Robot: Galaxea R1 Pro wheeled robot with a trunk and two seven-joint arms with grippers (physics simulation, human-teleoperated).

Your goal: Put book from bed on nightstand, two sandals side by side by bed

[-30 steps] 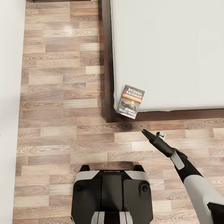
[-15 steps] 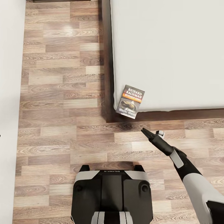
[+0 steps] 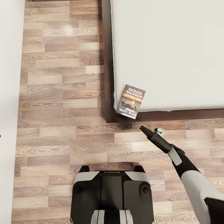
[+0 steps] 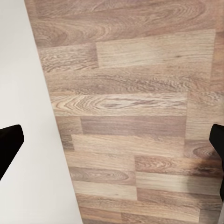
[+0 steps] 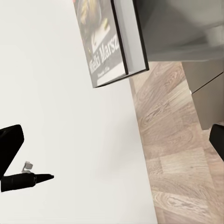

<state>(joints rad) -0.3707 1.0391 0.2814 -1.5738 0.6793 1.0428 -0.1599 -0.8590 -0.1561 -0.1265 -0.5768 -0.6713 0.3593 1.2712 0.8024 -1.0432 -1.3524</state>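
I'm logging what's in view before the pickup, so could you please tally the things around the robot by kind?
Books: 1, the book overhanging the near corner of the bed
Beds: 1, the bed
Pincers: 2, the left pincer, and the right pincer over the floor, short of the book
Robot bases: 1, the base
Total: 5

Head cam: high up, looking steeply down over the floor (image 3: 62,93), the bed (image 3: 168,53) corner and the robot's base. Left wrist cam: close, facing the floor (image 4: 140,112) by a wall. Right wrist cam: close on the book (image 5: 109,39), shared with head (image 3: 131,100).
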